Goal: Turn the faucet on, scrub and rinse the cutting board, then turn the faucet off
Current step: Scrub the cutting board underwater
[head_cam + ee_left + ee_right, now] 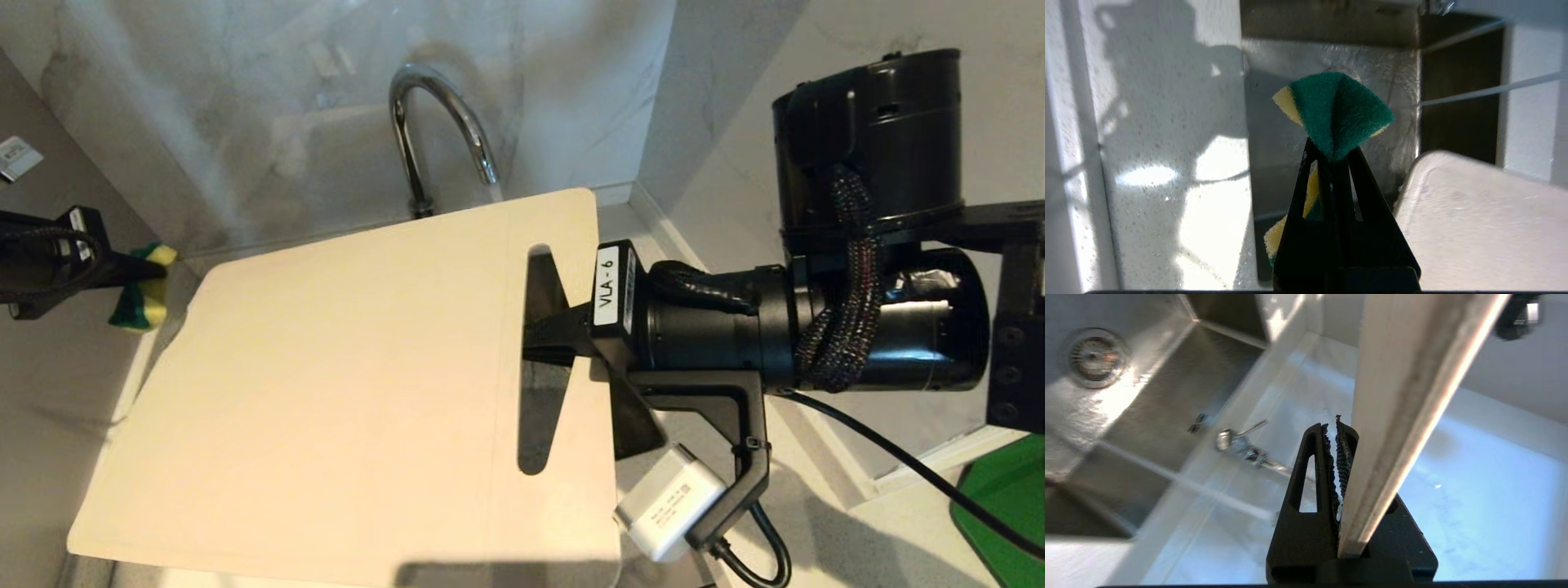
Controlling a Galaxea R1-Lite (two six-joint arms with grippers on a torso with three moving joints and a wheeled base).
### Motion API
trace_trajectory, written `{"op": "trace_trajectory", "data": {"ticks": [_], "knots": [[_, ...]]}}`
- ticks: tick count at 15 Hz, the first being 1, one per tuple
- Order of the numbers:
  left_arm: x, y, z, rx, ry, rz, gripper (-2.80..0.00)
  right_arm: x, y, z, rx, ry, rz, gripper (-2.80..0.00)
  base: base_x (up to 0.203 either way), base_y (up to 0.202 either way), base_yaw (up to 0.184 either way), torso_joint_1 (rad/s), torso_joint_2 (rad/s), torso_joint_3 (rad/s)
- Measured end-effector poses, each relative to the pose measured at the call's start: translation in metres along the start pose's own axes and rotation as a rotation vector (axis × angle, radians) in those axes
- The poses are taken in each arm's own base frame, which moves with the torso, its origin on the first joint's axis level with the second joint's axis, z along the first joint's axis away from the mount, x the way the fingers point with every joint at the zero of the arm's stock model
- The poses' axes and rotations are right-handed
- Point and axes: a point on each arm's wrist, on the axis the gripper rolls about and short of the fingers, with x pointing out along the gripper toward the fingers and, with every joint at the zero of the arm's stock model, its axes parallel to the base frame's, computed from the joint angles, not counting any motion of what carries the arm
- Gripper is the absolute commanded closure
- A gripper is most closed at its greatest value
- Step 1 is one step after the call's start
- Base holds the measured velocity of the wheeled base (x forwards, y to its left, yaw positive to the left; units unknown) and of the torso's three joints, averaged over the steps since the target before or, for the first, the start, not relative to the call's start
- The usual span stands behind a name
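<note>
The pale cream cutting board [343,384] hangs tilted over the sink, its handle slot to the right. My right gripper [540,335] reaches into that slot and is shut on the strip beside it; the right wrist view shows the board [1412,396] edge-on against my gripper [1336,426]. The chrome faucet [441,106] arches up behind the board's far edge and also shows below [1237,445]. My left gripper [155,265] sits just left of the board's far left corner, shut on a green-and-yellow sponge [1335,110], apart from the board [1474,228].
A steel sink [1147,396] with a round drain [1096,357] lies under the board. Marble walls meet in a corner behind the faucet. A dark green tray [1008,506] lies on the counter at the near right.
</note>
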Motion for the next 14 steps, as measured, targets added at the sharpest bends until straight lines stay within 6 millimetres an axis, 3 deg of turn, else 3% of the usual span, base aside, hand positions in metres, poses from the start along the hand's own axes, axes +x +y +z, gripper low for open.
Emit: {"op": "trace_trajectory", "data": {"ticks": [4, 14], "knots": [[-0.008, -0.005, 0.007, 0.006, -0.008, 0.009, 0.0, -0.015, 0.007, 0.006, 0.018, 0.015, 0.021, 0.0, 0.0, 0.0, 0.0, 0.0, 0.0, 0.0], [-0.002, 0.021, -0.009, 0.029, 0.086, 0.088, 0.0, -0.06, -0.004, 0.012, 0.031, 0.138, 0.014, 0.0, 0.0, 0.0, 0.0, 0.0, 0.0, 0.0]]}}
